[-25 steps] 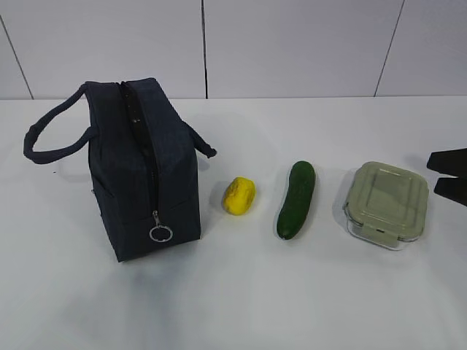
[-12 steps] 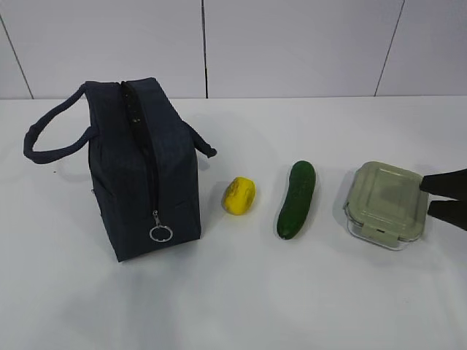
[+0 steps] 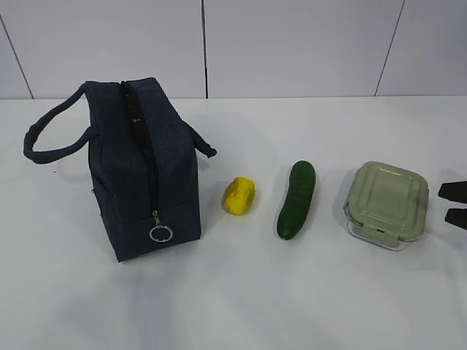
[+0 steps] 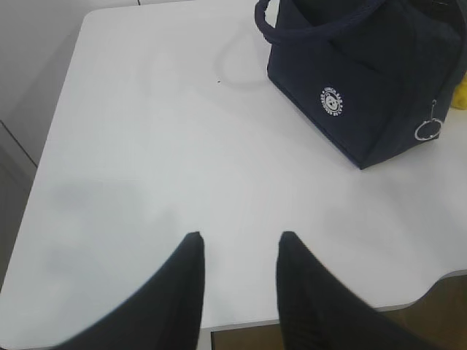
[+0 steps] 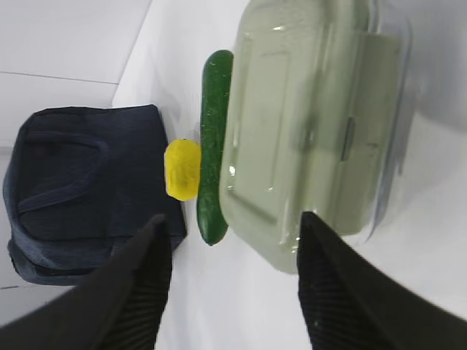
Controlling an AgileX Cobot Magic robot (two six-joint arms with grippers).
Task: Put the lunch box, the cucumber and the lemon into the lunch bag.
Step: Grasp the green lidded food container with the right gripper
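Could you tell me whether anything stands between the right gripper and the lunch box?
Nothing visible does: the right gripper is open just right of the lunch box, with only bare table between them.

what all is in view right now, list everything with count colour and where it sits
lunch bag: one, dark navy, standing on the left of the table, zipper open with a metal ring pull hanging at its near end, a round white logo on its side in the left wrist view
lemon: one, yellow, on the table just right of the bag
cucumber: one, dark green, lying right of the lemon
lunch box: one, clear glass with a pale green lid, right of the cucumber
table: one, white, under everything
left end effector: one, black, open, over bare table away from the bag
right end effector: one, black, open, just right of the lunch box, holding nothing
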